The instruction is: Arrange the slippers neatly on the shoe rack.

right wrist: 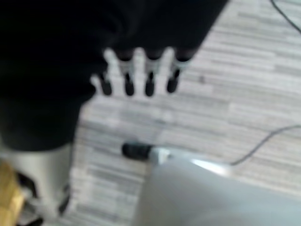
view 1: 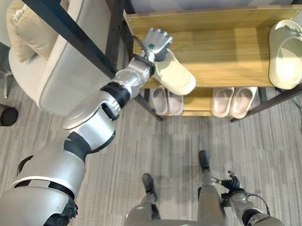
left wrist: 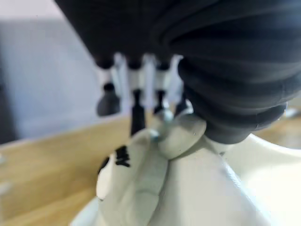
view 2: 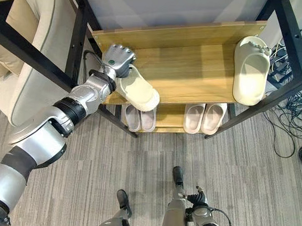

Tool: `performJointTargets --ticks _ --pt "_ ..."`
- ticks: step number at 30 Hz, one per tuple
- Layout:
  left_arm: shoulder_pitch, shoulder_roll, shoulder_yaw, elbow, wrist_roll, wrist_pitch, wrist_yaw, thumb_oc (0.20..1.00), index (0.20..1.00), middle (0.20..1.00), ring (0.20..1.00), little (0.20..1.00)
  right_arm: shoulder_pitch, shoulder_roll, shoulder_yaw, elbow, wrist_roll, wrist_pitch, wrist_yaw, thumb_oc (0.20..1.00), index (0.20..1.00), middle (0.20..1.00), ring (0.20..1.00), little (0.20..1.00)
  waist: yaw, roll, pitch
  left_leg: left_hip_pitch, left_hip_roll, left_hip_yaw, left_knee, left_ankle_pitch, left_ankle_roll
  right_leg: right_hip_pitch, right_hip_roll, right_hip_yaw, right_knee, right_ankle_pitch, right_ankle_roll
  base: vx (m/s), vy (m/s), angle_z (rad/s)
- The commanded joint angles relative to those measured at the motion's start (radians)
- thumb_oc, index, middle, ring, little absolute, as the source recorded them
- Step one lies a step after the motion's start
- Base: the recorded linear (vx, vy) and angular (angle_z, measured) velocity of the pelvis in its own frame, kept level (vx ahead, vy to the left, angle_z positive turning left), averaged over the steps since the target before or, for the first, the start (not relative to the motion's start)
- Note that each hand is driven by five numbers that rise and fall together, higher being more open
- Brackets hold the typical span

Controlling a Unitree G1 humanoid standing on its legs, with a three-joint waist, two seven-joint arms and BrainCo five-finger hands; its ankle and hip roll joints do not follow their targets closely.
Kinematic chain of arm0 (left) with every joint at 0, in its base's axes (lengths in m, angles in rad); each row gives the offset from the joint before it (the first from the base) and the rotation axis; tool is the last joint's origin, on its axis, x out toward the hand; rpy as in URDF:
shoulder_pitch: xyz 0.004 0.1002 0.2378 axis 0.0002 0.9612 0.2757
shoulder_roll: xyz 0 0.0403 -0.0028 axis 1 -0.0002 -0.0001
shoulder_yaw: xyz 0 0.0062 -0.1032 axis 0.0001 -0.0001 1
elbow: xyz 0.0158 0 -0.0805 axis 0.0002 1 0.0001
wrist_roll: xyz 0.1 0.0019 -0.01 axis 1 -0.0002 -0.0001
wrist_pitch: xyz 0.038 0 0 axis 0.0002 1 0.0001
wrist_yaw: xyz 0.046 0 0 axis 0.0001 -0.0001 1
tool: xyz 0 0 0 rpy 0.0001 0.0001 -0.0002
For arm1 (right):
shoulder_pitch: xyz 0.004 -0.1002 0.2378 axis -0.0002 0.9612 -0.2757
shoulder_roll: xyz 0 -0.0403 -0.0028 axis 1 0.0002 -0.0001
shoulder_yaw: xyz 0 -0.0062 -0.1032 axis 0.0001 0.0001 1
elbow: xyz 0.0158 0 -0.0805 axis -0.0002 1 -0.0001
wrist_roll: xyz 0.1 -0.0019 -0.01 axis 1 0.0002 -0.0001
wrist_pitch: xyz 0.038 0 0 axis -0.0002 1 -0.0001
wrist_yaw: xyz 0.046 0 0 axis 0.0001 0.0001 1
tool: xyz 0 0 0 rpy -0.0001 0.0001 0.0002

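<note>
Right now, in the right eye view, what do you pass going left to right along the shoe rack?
Left hand gripping a cream slipper → pale pair on the lower shelf → pinkish pair → cream slipper on the upper shelf.

Silver-grey arm shells, rounded and glossy, split by black bands at the joints; left hand [view 1: 156, 42] silver-backed with a green dot, right hand [view 1: 232, 183] dark; silver fingers [right wrist: 149, 75] tipped black below a dark ribbed cover
</note>
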Motion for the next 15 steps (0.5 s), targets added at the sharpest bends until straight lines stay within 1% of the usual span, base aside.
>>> performJointTargets --ticks 1,2,7,11,15 --pt "-0.129 -0.026 0.081 0.065 -0.014 -0.01 0.071 0.2 0.2 0.2 0.2 0.2 -0.063 0.0 0.003 0.02 0.005 -0.009 -0.031 1.0 1.0 1.0 1.0 1.0 -0.001 0.039 0.056 -0.054 0.069 -0.091 0.004 0.049 -0.074 -0.059 -0.035 -0.022 0.161 -0.15 0.082 -0.02 -0.017 -0.18" --pt "-0.13 -0.026 0.081 0.066 -0.014 -0.01 0.072 0.2 0.2 0.2 0.2 0.2 -0.064 -0.001 0.003 0.02 0.005 -0.009 -0.031 1.0 1.0 1.0 1.0 1.0 0.001 0.039 0.055 -0.055 0.069 -0.09 0.004 0.049 -0.074 -0.061 -0.034 -0.02 0.164 -0.151 0.082 -0.03 -0.021 -0.18" --pt "-0.143 -0.101 0.126 0.086 -0.067 -0.004 0.093 0.2 0.2 0.2 0.2 0.2 -0.07 0.001 -0.003 0.023 0.018 -0.011 -0.046 1.0 1.0 1.0 1.0 1.0 -0.015 0.059 0.075 -0.06 0.081 -0.06 0.004 0.053 -0.072 -0.127 -0.022 0.019 0.219 -0.168 0.076 -0.01 -0.031 -0.21" --pt "-0.149 -0.12 0.127 0.097 -0.077 -0.004 0.097 0.2 0.2 0.2 0.2 0.2 -0.077 0.0 -0.005 0.03 0.019 -0.011 -0.051 1.0 1.0 1.0 1.0 1.0 -0.024 0.068 0.079 -0.061 0.089 -0.043 0.004 0.056 -0.076 -0.152 -0.012 0.034 0.227 -0.17 0.075 0.0 -0.035 -0.15" --pt "-0.158 -0.128 0.149 0.117 -0.101 0.001 0.118 0.2 0.2 0.2 0.2 0.2 -0.084 0.004 -0.005 0.044 0.024 -0.012 -0.059 1.0 1.0 1.0 1.0 1.0 -0.033 0.075 0.088 -0.072 0.101 -0.026 0.004 0.064 -0.083 -0.172 0.0 0.044 0.218 -0.161 0.075 0.0 -0.052 -0.11"
